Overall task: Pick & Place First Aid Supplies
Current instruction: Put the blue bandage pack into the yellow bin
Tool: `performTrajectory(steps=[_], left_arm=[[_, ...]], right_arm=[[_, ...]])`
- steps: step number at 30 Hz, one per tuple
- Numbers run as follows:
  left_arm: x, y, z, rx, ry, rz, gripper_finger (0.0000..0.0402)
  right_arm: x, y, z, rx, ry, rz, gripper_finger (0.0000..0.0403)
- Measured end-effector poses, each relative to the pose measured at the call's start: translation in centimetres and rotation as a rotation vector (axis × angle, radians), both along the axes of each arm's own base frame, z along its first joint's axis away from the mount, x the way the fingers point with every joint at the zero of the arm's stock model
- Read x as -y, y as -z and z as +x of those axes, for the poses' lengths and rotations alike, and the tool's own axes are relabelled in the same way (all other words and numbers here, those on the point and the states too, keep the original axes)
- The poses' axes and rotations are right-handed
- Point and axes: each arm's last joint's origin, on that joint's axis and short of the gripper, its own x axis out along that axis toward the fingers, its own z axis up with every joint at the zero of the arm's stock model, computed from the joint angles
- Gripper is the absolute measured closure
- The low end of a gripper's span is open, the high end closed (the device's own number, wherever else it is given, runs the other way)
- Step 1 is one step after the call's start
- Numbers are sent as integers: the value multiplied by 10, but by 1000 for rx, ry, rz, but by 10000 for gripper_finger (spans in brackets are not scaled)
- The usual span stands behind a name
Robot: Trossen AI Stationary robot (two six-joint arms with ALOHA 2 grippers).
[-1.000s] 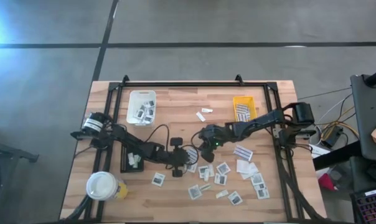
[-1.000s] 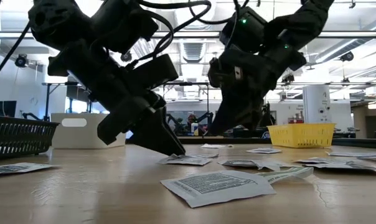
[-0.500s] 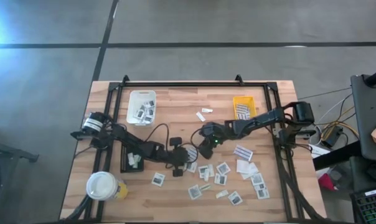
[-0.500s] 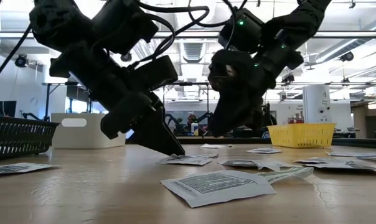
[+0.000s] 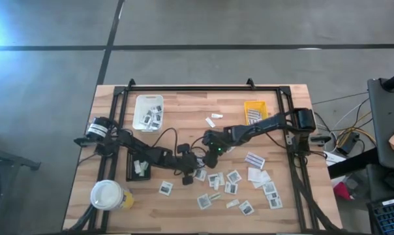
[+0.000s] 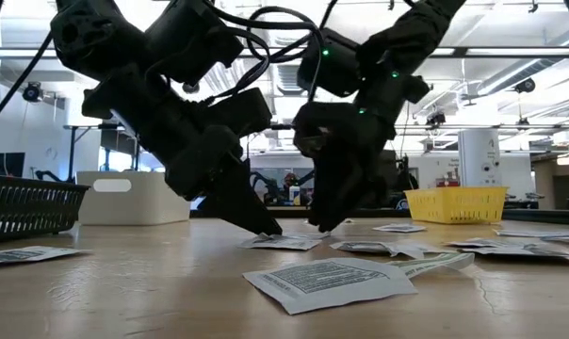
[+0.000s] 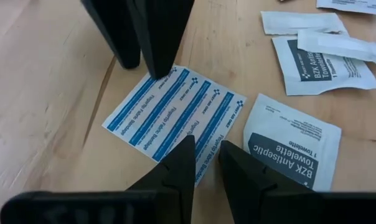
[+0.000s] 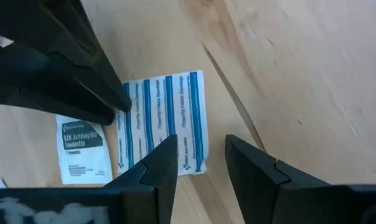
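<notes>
Now | bandage strip (image 7: 175, 112): white, blue-striped, flat on table; left gripper (image 7: 205, 155) part open at its edge; right gripper (image 8: 200, 146) spread above it

The blue-striped strip (image 7: 175, 112) carries repeated lines reading "Fingertip Fabric Bandage" along its stripes; the same wording shows faintly in the right wrist view (image 8: 163, 121). The packet (image 7: 294, 146) beside it reads "BZK Antiseptic Towelette", with a "1" before "Towelette". A second packet (image 7: 315, 62) farther off shows "BZK Antiseptic Towelette" as well. In the right wrist view a packet (image 8: 82, 149) reads "BZK Antiseptic Towelette"; its smaller print cannot be read.
</notes>
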Motion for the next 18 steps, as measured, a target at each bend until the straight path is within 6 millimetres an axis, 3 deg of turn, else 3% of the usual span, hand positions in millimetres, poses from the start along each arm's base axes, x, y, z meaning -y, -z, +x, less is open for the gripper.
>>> performTrajectory(steps=[18], left_arm=[[1,1,-1,-6,-157,-221,319]], right_arm=[[-3,13,2,-47,-35,211,271]])
